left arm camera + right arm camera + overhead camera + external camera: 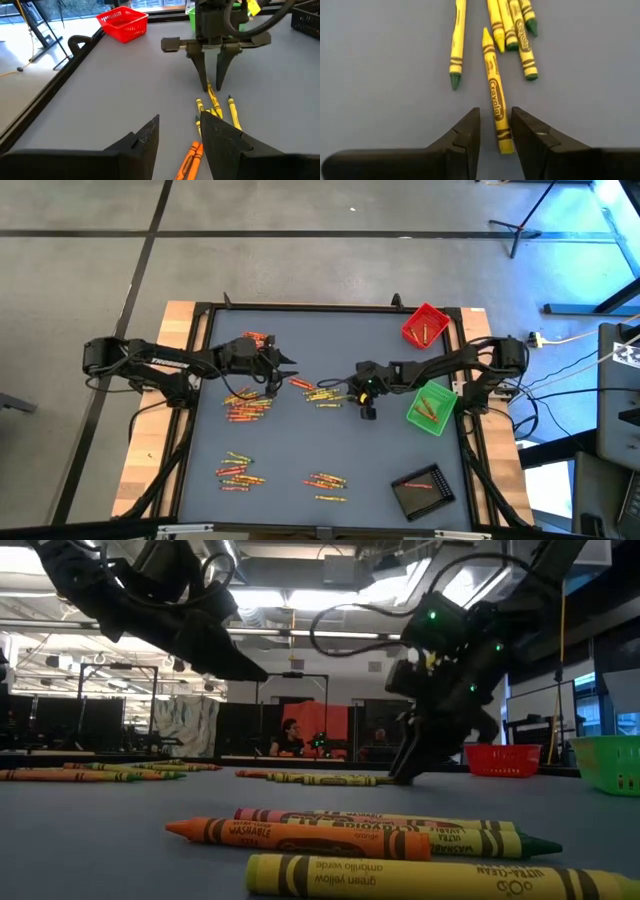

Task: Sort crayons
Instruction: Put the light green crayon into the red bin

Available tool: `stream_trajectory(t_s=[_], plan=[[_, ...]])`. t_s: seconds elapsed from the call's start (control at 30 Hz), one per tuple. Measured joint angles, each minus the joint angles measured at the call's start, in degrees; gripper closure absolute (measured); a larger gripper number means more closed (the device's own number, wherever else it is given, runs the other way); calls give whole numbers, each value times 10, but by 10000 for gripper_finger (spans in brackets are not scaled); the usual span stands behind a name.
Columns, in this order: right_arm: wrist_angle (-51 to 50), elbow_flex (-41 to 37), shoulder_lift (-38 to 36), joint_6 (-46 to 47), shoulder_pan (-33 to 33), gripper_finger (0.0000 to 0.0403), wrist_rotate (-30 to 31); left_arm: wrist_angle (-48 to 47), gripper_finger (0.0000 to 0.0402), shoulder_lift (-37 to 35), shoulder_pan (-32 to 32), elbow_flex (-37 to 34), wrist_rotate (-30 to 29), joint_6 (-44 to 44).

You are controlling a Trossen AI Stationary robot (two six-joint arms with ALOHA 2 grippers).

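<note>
- In the low view, nearest the camera, three paper-wrapped crayons point(370, 840) lie side by side on the smooth grey-blue table point(100, 840), their long axes across the picture; the orange one's tip points to the picture's left. Only this view makes their labels readable.
- The right wrist view alone shows a yellow crayon point(496, 90) with its blunt end lying between the two dark, wedge-shaped fingers point(465, 137) of the right gripper point(495, 132). The fingers stand slightly apart, not pressed onto it. Its long axis runs straight away from the gripper, tip outward, towards a fan of yellow and green-tipped crayons.
- From above, the right gripper point(367, 408) sits near the table's middle, beside a yellow cluster point(322, 395).
- The left gripper point(282, 372) hangs over orange and yellow crayons point(190, 159), its matte black fingers point(145, 140) partly open and holding nothing.
- More crayon heaps lie along the table's near edge point(238, 470).
- At the near right stands a black tray point(422, 490), farther off a green mesh basket point(432, 408) and a red mesh basket point(425, 325).
- Only the low view shows seated people point(290, 737) in the room behind.
</note>
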Motion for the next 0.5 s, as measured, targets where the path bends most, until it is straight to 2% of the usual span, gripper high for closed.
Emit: stream_trajectory(t_s=[0.17,0.43,0.5], plan=[[7,2,14,-13,0,304,-3,4,274,0,0,0,0,0],[2,2,15,-15,1,385,17,13,274,0,0,0,-3,-5],[2,2,15,-19,1,394,21,16,274,0,0,0,-4,-5]])
